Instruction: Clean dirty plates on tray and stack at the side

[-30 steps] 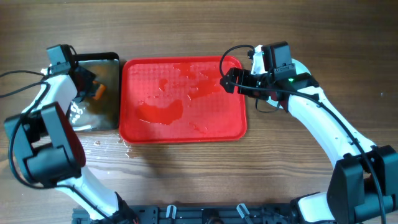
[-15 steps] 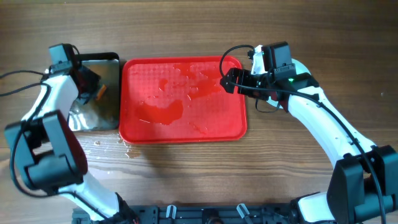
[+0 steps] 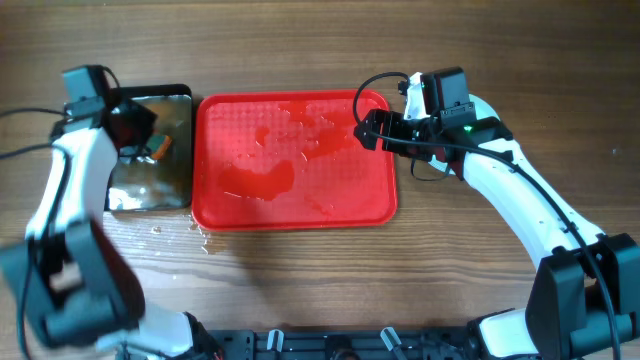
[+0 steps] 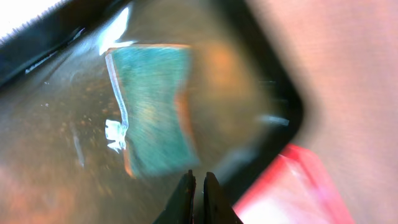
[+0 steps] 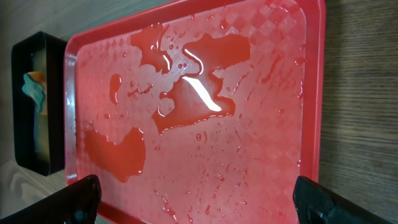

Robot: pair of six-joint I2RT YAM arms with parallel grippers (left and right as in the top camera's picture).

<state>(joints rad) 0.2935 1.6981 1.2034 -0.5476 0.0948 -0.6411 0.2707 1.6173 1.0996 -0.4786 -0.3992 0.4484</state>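
Red tray [image 5: 267, 155] lies wet under the wide-spread right hand [image 5: 202, 198]; left hand [image 4: 199, 188] clenched empty over a sponge [image 4: 155, 112].

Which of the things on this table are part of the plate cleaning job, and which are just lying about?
Job: red tray, wet, no plates on it; sponge, likely the wiper; black tray holding it; left gripper, jaws shut, above the sponge; right gripper, jaws open, over the red tray's corner.
Lying about: water drops on the table beside the red tray.
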